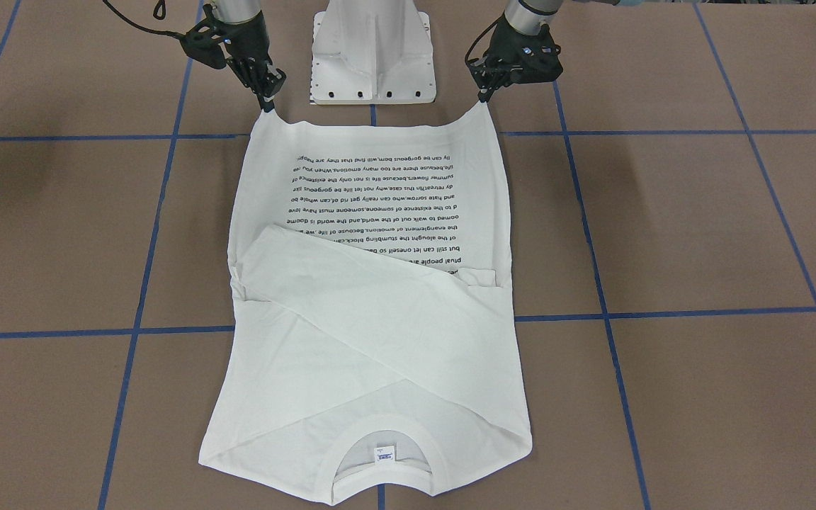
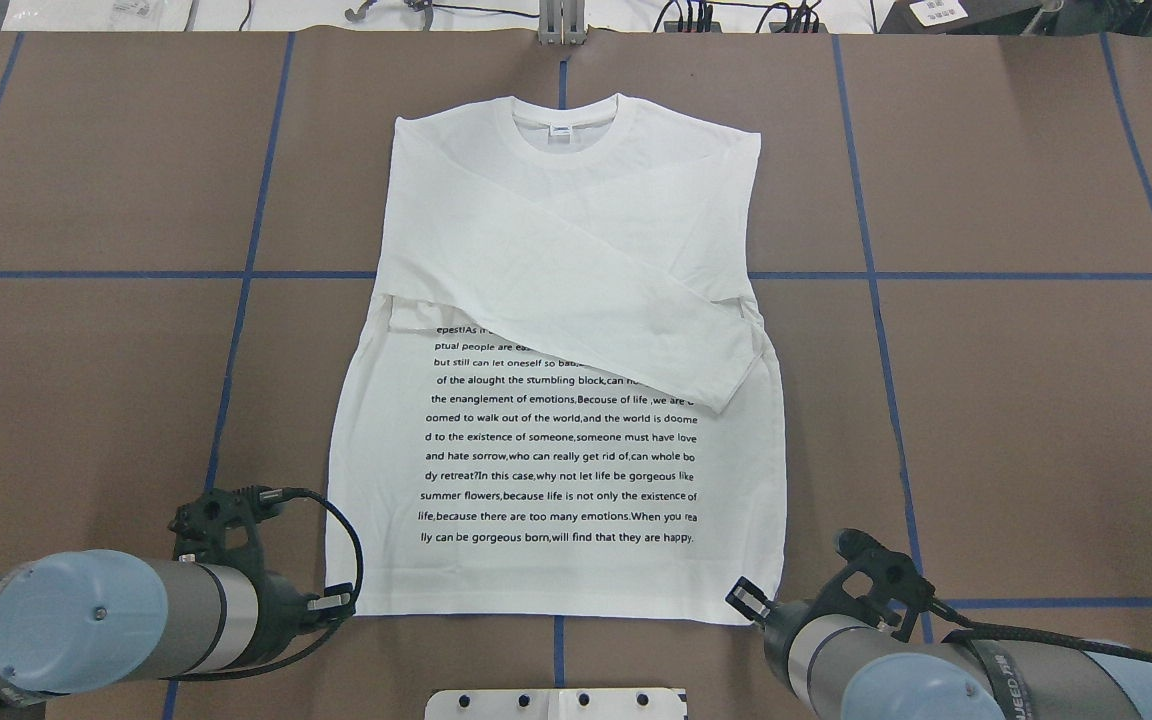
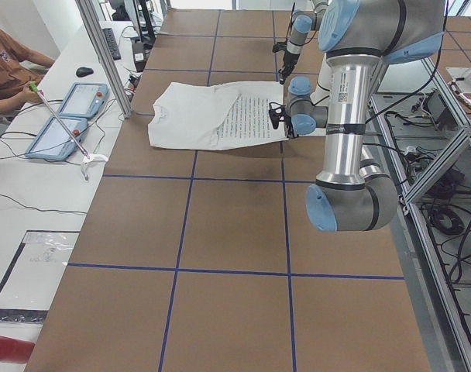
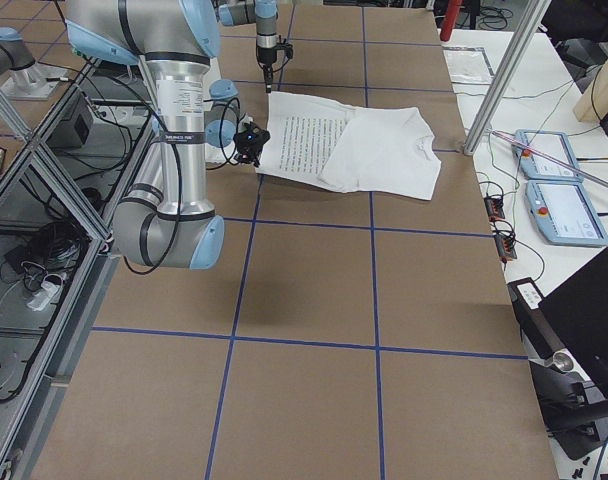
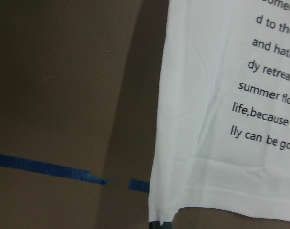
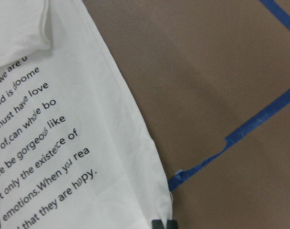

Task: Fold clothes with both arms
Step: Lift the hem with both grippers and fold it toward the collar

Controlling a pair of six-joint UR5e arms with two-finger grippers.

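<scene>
T-shirt (image 2: 556,450), white with black text lines, lies flat at the overhead frame's centre on the brown surface (image 2: 986,400), sleeves folded across the chest. Left fingers (image 5: 157,225) and right fingers (image 6: 158,223) each clench one hem corner, at the wrist frames' bottom edges.

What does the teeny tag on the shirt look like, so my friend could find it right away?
On the brown table crossed by blue tape lines lies one white T-shirt. Follow it to its ribbed round collar; just inside that ring sits the small tag. It is the only bit of blue on the shirt, where everything else is white cloth or black print.
</scene>
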